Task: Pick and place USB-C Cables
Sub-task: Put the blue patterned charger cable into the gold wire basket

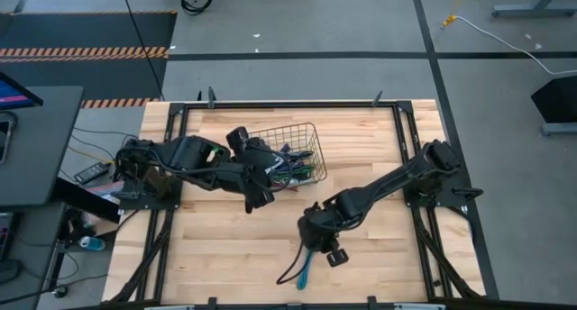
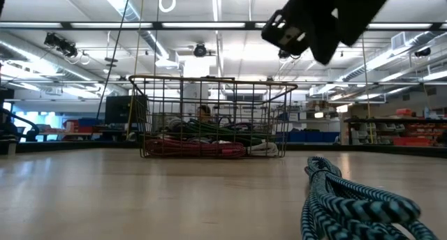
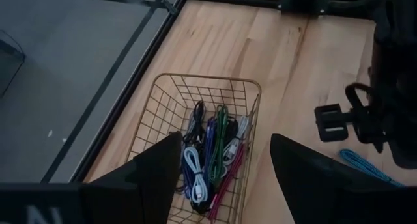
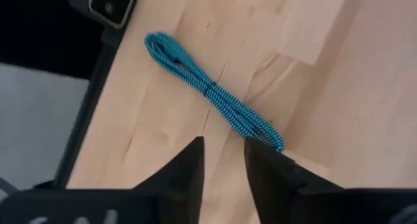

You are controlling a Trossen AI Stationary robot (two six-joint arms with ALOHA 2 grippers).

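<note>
Right claw (image 4: 223, 157), fingers narrowly parted and empty, hangs above the teal braided cable (image 4: 212, 90) at the tabletop's (image 1: 225, 247) six o'clock, about to grip it; left claw (image 3: 225, 178), open, waits over the wire basket (image 3: 251, 103).

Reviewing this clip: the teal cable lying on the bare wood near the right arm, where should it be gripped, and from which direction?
Grip the teal cable around its straight middle, coming straight down from above. It lies flat on the table as a long narrow bundle with clear wood on both sides, so the right gripper jaws should straddle it crosswise; its looped ends look bulkier and looser.

Cables (image 3: 208, 162) lie in the basket (image 1: 311, 130); one cable (image 4: 212, 90) on the table (image 1: 216, 247).
</note>
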